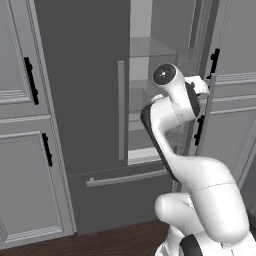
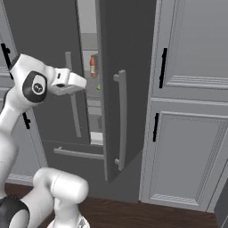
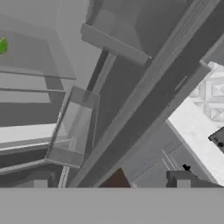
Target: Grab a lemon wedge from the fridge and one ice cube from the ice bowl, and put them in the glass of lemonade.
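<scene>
I see the smooth dark grey fridge (image 2: 124,67) with its right door ajar, glass shelves inside holding the tiny green lemon wedge (image 3: 2,45) and an orange bottle (image 2: 93,66), my gripper (image 3: 111,181) spread wide, empty.

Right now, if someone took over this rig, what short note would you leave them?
Gripper: open and holding nothing, at the fridge opening in the hand view.
Fridge: right door swung open, left door shut.
Lemon wedge: small green piece on a fridge shelf, at the left edge of the hand view; also a green speck inside the fridge in the right base view. An orange bottle stands on the same shelf behind it.
Done: fridge door opened.
Left: reach in and pick up the wedge, fetch one ice cube from the bowl, and drop both into the lemonade glass.
</scene>
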